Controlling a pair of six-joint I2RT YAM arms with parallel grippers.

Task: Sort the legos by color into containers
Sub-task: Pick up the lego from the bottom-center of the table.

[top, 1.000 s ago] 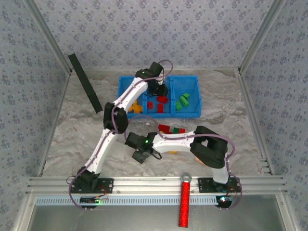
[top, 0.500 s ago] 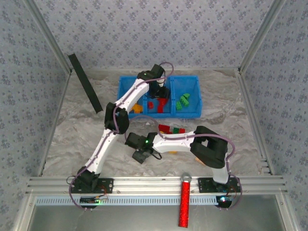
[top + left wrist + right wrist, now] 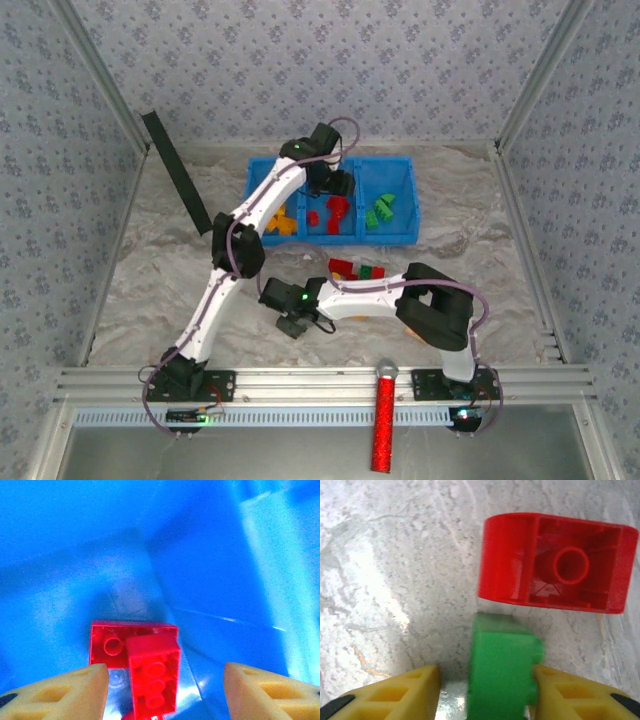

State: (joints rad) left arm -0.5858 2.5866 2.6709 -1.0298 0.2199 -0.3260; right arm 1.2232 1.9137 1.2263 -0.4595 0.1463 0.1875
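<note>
Green plastic is the job in hand: a green brick (image 3: 502, 680) lies on the marbled table (image 3: 385, 555) between the fingers of the right gripper (image 3: 485, 682). One pad (image 3: 570, 695) touches its side and the other (image 3: 395, 695) stands just apart, so the jaws are not yet clamped on it. A loose red brick (image 3: 555, 570), hollow side up, lies just beyond. For a clean pick the gripper likely needs to centre itself so both pads meet the flat sides together. Otherwise the brick may skid or twist toward its red neighbour. A straight lift should follow.

The left gripper (image 3: 165, 680) hangs inside the middle compartment of the blue containers (image 3: 412, 200), jaws wide and holding nothing. Beneath it a top red brick (image 3: 152, 672) rests on a lower red brick (image 3: 107, 645). From above, the left compartment holds yellow-orange bricks (image 3: 283, 222), the middle one red bricks (image 3: 325, 215), and the right one green bricks (image 3: 380, 212), where the green brick belongs. A few stray bricks (image 3: 355, 268) lie on the table near the bin.
</note>
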